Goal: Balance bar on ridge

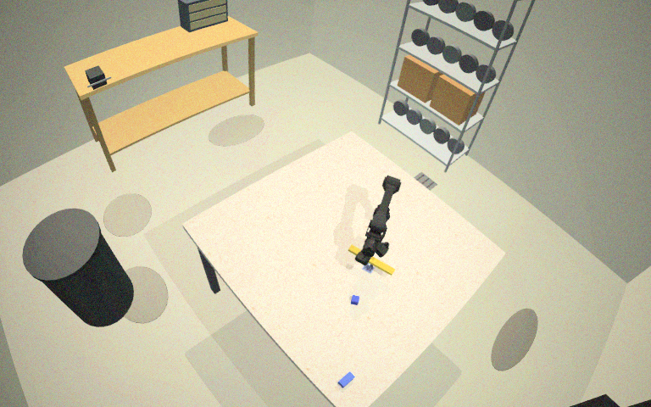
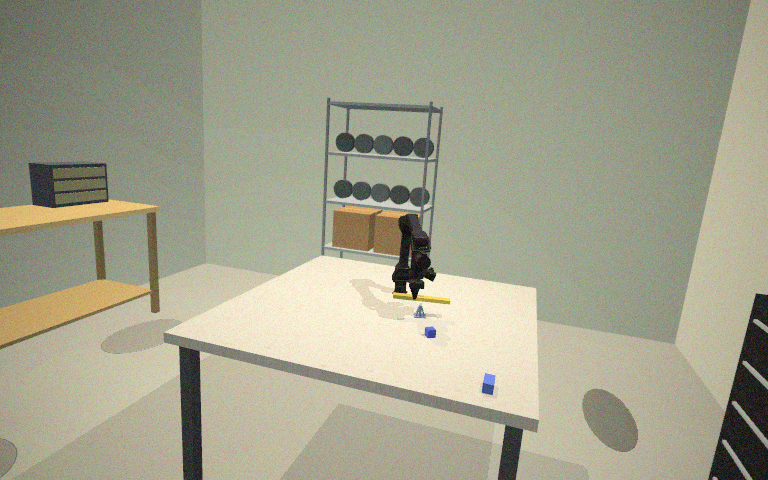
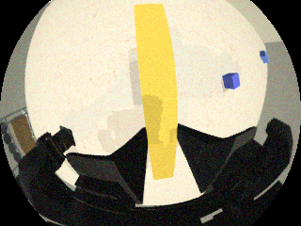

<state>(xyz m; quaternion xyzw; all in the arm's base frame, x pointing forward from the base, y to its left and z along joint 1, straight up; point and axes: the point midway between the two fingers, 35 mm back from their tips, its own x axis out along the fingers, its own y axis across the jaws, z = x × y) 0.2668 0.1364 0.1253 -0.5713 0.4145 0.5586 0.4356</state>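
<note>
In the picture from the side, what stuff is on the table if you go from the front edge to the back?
Blue block near the edge → smaller blue cube → little ridge → yellow bar, held up off the table in the gripper.
</note>
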